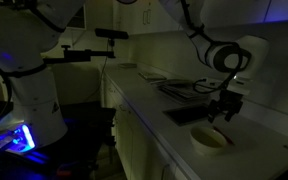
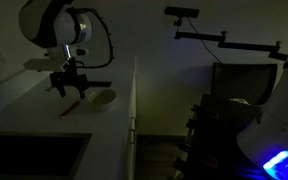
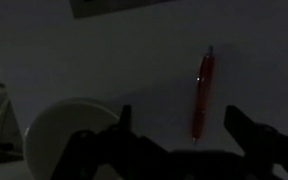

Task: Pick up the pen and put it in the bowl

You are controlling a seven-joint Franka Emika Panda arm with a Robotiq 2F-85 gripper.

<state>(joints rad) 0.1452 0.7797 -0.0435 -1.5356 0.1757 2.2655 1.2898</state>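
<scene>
The scene is dim. A red pen lies on the pale counter; in the wrist view it runs up from between my fingers. It also shows as a red streak in an exterior view. My gripper is open and empty above the pen's lower end; it hangs over the counter in both exterior views. The cream-white round bowl sits left of the pen in the wrist view, and beside the gripper in both exterior views.
A dark rectangular recess is set into the counter by the bowl. This dark sink-like recess sits near the front of the counter. A pale sheet lies at the far edge. A camera arm stands beyond the counter.
</scene>
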